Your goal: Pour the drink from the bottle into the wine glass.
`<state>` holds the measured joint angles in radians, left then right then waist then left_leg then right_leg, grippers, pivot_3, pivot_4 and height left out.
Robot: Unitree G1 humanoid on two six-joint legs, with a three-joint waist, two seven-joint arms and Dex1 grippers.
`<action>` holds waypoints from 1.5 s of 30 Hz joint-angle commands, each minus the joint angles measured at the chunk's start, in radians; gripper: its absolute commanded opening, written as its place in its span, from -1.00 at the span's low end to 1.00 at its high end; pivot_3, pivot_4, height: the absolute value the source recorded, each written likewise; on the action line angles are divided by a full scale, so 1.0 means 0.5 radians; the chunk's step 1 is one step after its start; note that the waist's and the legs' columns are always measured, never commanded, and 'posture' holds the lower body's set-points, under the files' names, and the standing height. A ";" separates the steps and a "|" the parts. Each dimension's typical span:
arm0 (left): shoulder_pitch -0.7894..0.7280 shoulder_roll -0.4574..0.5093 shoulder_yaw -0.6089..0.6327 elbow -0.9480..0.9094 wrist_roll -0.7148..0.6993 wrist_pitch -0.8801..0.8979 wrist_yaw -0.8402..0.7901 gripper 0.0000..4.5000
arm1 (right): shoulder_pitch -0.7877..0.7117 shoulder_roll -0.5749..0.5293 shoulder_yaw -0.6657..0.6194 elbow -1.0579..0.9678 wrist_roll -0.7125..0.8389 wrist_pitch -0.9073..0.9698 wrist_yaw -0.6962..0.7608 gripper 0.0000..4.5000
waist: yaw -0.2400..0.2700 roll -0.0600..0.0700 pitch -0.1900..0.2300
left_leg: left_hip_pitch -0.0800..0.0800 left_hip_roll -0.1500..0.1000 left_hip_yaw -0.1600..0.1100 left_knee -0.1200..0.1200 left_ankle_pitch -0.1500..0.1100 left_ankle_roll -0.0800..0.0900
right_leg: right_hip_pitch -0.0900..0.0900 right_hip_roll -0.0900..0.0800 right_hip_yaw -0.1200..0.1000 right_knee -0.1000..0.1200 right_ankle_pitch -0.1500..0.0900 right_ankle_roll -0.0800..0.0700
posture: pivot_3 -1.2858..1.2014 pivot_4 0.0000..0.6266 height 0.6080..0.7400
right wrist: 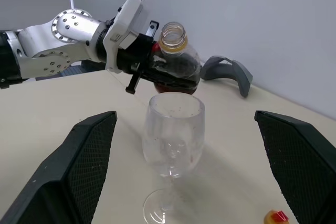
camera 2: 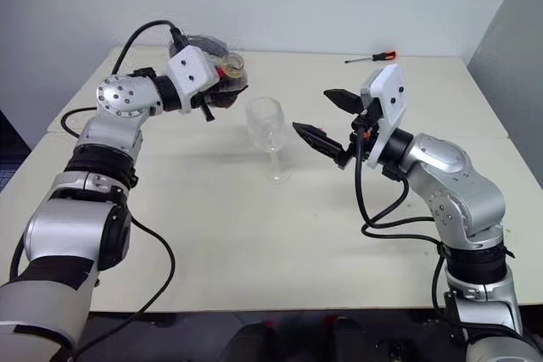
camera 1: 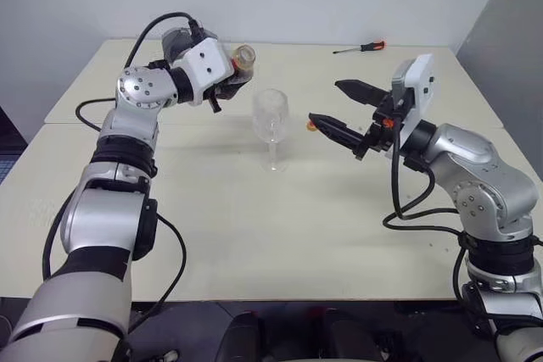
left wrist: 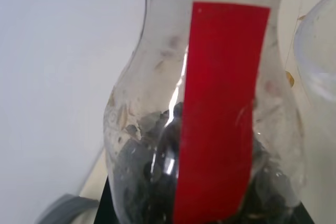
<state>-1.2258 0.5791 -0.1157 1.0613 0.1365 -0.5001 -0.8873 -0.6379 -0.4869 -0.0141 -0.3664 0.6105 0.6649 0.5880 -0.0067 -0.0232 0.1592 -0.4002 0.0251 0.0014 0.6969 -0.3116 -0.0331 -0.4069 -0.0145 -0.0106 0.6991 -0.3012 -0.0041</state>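
The pour has not begun, by the look of it. The wine glass (right wrist: pixel 173 129) stands upright on the table (camera 1: pixel 254 235) between the two arms, and its bowl looks empty apart from a few specks on the inside. The bottle (right wrist: pixel 176 61) is off the table, held up in the air just behind and above the glass, toward the robot's left. Its cap is already off: the mouth is open, and a small yellow-red cap (right wrist: pixel 276 217) lies on the table near the foot of the glass, on the right arm's side. The drink (right wrist: pixel 176 74), dark brown, sits low in the bulbous body. The bottle is tipped only partway, so what is left, I judge, is to bring the mouth over the rim, tilt further and let the liquid run in.

The left gripper (camera 1: pixel 222 82) has its jaws clamped tight around the bottle's body, with the red strip label (left wrist: pixel 223 103) facing its wrist camera.

The right gripper (camera 1: pixel 344 112) hangs beside the glass with its jaws spread wide, though not fully, holding and touching nothing.

A screwdriver (camera 1: pixel 361 47) lies far back on the table, well apart from all this.
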 commanded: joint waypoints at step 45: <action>-0.455 0.168 -0.382 0.361 0.667 -0.562 0.336 -0.51 | -0.083 0.119 0.000 0.021 -0.105 -0.080 0.000 1.00 | -0.004 0.000 0.000 | -0.001 0.000 0.001 0.000 0.000 0.000 | -0.002 0.000 -0.001 0.001 0.000 0.000 | 0.03 -0.52 1.00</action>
<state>-1.3969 0.6400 -0.3090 1.2609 0.4609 -0.7559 -0.7511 -0.6544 -0.4282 0.0037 -0.3448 0.5600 0.6512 0.5873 -0.0088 -0.0231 0.1593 -0.4005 0.0252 0.0015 0.6968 -0.3116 -0.0330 -0.4080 -0.0144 -0.0109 0.6996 -0.3012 -0.0041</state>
